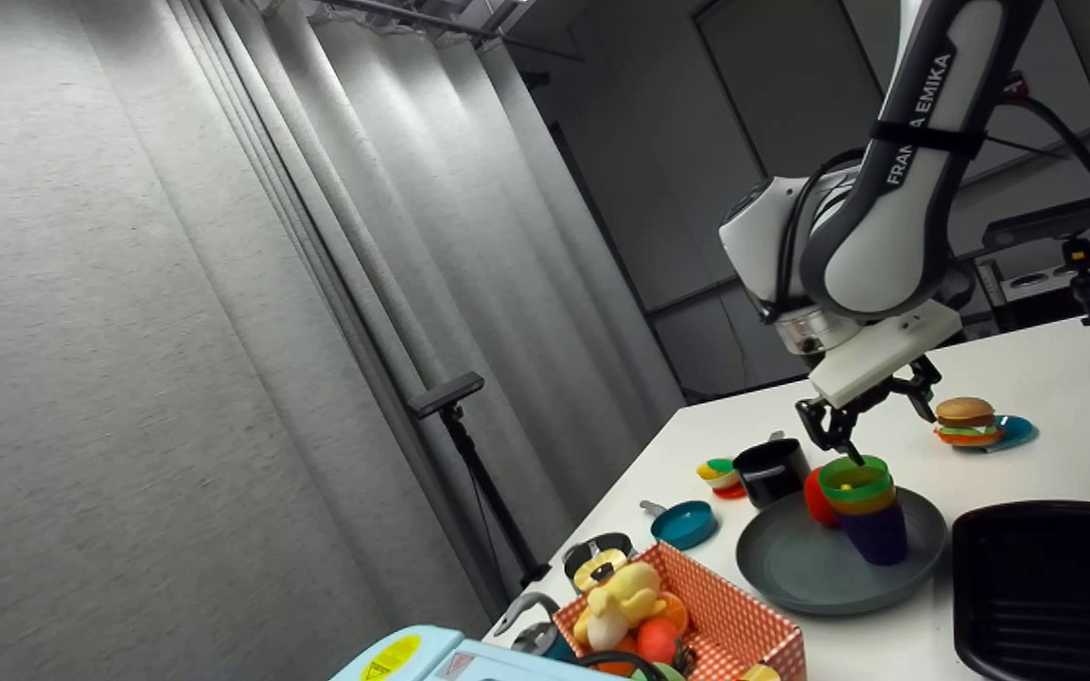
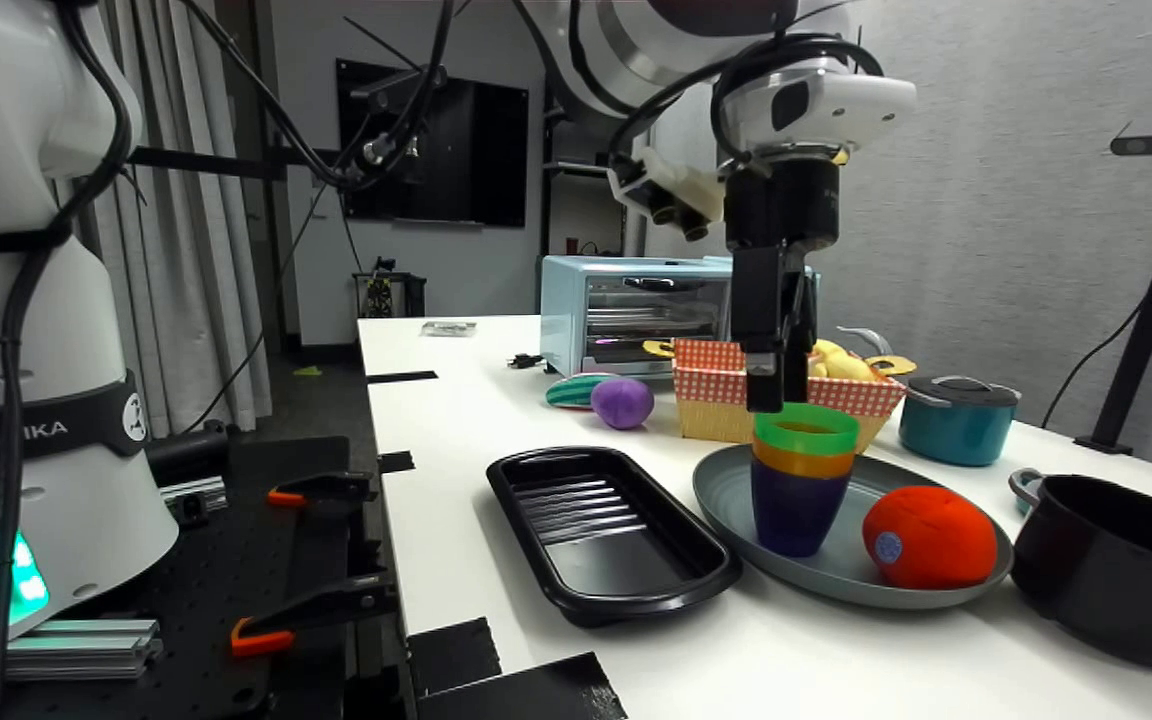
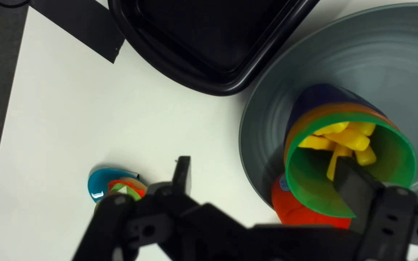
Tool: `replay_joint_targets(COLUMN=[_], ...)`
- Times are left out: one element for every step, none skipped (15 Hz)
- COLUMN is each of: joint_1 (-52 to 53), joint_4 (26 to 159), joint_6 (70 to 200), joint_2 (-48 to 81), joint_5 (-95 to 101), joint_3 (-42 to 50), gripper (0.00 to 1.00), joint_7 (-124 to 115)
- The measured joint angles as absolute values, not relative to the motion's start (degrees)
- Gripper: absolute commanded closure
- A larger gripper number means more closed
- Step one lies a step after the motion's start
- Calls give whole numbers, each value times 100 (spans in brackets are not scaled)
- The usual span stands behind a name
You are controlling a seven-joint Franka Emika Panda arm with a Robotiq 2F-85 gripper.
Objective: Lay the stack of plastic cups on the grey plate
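The stack of plastic cups, green on top with orange and purple below, stands upright on the plate in both exterior views (image 1: 871,534) (image 2: 801,500). In the wrist view its open top (image 3: 312,170) shows yellow pieces inside. The grey plate (image 1: 791,567) lies flat on the table and also shows in an exterior view (image 2: 726,490) and the wrist view (image 3: 383,65). My gripper (image 1: 891,438) is open and holds nothing. In the wrist view (image 3: 263,163) one finger overlaps the cup opening; the other is off over the table. I cannot tell whether the finger touches the rim.
A red plush toy (image 2: 929,538) sits on the plate beside the cups. The black tray (image 2: 606,520) and black pot (image 2: 1116,570) stand beside the plate. A toy burger (image 1: 966,421) on a teal item, a checkered basket (image 1: 725,615) and a blue oven (image 2: 566,310) are nearby.
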State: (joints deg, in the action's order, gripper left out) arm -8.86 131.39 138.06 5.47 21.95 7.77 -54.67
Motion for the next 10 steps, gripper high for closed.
replay_joint_targets(joint_1=[-886,-886,-886,-886,-885,-875,-858,-836,-812,-787], joint_4=[13115,13094,13086,13085,13085,13085,13085,13085,13085,13085], joint_6=[13806,13806,13806,13806,13806,13806,13806,13806,13806,13806], joint_2=[555,572,599,637,685,736,790,846,902,954], joint_5=[2202,2212,2221,2231,2242,2255,2267,2271,2271,2271], joint_3=[805,831,853,868,871,871,871,871,871,871], gripper=[0,0,0,0,0,0,0,0,1,25], joint_7=[-5467,-5467,-5467,-5467,-5467,-5467,-5467,-5467,-5466,-5466])
